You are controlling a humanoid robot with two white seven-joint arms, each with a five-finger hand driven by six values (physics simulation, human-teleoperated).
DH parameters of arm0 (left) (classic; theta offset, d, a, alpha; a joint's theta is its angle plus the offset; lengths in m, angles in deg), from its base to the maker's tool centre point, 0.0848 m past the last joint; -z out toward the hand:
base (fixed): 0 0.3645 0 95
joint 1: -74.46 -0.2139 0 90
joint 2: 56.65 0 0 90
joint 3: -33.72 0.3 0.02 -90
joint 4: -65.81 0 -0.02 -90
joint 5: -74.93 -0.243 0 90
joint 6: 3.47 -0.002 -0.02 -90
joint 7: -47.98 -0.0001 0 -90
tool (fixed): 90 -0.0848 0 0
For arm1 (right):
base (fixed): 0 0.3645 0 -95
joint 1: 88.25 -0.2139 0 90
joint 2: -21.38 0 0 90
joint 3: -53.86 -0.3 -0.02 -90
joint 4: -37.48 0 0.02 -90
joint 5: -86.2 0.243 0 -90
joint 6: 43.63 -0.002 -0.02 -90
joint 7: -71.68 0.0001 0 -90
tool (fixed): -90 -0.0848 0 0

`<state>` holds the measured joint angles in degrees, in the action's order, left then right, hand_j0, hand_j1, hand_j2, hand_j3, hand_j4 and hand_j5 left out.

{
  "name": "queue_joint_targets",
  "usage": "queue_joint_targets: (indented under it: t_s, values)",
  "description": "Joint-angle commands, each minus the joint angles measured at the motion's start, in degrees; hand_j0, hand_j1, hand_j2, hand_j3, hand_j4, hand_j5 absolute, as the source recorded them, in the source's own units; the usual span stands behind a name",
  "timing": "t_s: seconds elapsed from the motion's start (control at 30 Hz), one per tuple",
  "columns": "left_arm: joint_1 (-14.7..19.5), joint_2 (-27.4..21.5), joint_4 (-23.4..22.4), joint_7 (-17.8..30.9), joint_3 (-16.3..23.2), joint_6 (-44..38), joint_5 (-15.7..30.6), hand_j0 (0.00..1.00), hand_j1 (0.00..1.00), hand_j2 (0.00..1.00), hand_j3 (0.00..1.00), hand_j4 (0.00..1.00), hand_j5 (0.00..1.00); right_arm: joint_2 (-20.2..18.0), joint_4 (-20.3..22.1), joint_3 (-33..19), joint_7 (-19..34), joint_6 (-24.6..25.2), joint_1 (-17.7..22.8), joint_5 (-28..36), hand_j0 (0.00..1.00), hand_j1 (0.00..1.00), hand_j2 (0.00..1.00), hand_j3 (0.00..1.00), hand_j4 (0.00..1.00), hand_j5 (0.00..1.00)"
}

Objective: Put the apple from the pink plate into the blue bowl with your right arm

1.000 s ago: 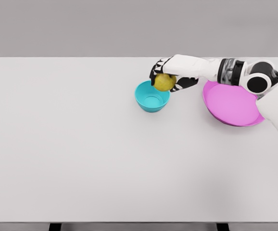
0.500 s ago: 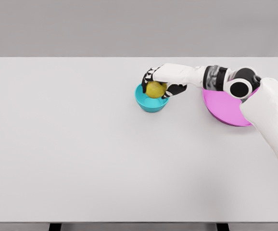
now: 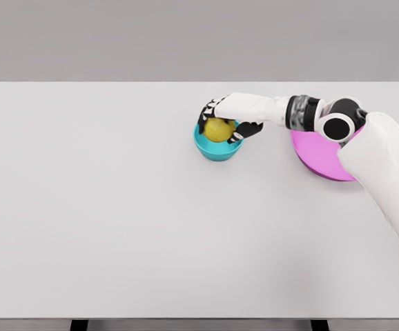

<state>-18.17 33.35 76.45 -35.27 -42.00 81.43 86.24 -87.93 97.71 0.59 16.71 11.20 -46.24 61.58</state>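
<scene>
A wide, flat white bench (image 3: 117, 207) fills most of the head view, with a plain grey wall behind it. Just right of its middle, toward the far edge, stands a small round turquoise-blue bowl (image 3: 215, 149). The right robot hand (image 3: 221, 123), white with black finger segments, reaches in from the right on a long white arm and hangs directly over the bowl's opening, its fingers (image 3: 204, 117) curled down around a round yellow-green apple (image 3: 218, 129). The apple sits low inside the bowl's rim, with the hand wrapped over its top and sides, grasping it; whether the fruit touches the bowl's floor cannot be told. Well to the right of the bowl lies a shallow pink round plate (image 3: 317, 153), partly hidden behind the arm's black-and-white joint and white forearm shell. The bowl and the plate stand apart, not touching.
</scene>
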Motion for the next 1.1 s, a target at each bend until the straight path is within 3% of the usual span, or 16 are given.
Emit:
queue_joint_targets:
  t_s: [0.0,0.27,0.3,0.4,0.47,0.53,0.57,0.63,0.7,0.87,0.97,1.07]
  values:
    - [0.00,0.00,-0.01,0.02,0.04,0.00,0.02,1.00,1.00,1.00,1.00,1.00,1.00,0.15,-0.12,-0.17,-0.03,0.17,0.00,0.54,1.00,1.00,1.00,1.00,1.00,1.00]
    - [0.00,0.00,-0.01,0.02,-0.05,0.00,0.02,1.00,1.00,1.00,1.00,1.00,1.00,-0.38,0.94,-0.70,-0.03,0.17,-0.44,0.63,1.00,1.00,1.00,1.00,1.00,1.00]
    - [0.09,0.00,-0.01,0.02,-0.05,0.00,0.02,1.00,1.00,1.00,1.00,1.00,1.00,-0.99,3.57,-1.13,-0.03,0.17,-0.44,0.72,1.00,1.00,1.00,1.00,1.00,1.00]
    - [0.09,0.00,-0.01,0.02,0.04,0.00,0.02,1.00,1.00,1.00,1.00,1.00,1.00,-8.02,10.87,-9.30,-0.03,0.17,0.70,0.89,1.00,1.00,1.00,1.00,1.00,1.00]
    - [0.09,0.00,-0.01,0.02,0.04,0.00,0.02,1.00,1.00,1.00,1.00,1.00,1.00,-12.06,10.96,-17.12,-0.03,0.17,5.09,1.42,1.00,1.00,1.00,1.00,1.00,1.00]
    - [0.09,0.00,-0.01,0.02,0.04,0.00,0.02,1.00,1.00,1.00,1.00,1.00,1.00,-17.07,10.96,-24.16,-0.03,0.17,9.67,6.43,1.00,1.00,1.00,1.00,1.00,1.00]
    - [0.09,0.00,-0.01,0.02,0.04,0.00,0.02,1.00,1.00,1.00,1.00,1.00,1.00,-18.83,11.04,-25.92,-0.03,0.17,11.42,6.87,1.00,1.00,1.00,1.00,1.00,1.00]
    - [0.00,0.00,-0.01,0.02,0.04,0.00,0.02,1.00,1.00,1.00,1.00,1.00,1.00,-18.66,12.62,-33.72,-0.03,0.17,18.18,6.87,1.00,1.00,1.00,1.00,1.00,1.00]
    - [0.09,0.00,-0.01,0.02,0.04,0.00,0.02,1.00,1.00,1.00,1.00,1.00,1.00,-18.48,18.51,-41.56,-0.03,0.17,24.52,6.87,1.00,1.00,1.00,1.00,1.00,1.00]
    - [0.09,0.00,-0.01,0.02,0.04,0.00,0.02,1.00,1.00,1.00,1.00,1.00,1.00,-18.22,19.39,-41.74,-0.03,0.17,27.69,6.78,1.00,1.00,1.00,1.00,1.00,1.00]
    - [0.09,0.00,-0.01,0.02,0.04,0.00,0.02,1.00,1.00,1.00,1.00,1.00,1.00,-15.41,19.39,-37.43,-0.03,0.17,28.21,6.43,1.00,1.00,1.00,1.00,1.00,1.00]
    - [0.09,0.00,-0.01,0.02,0.22,-0.09,-0.15,1.00,1.00,1.00,1.00,1.00,1.00,-15.41,19.39,-36.12,-0.03,0.17,28.21,6.43,1.00,1.00,1.00,1.00,1.00,1.00]
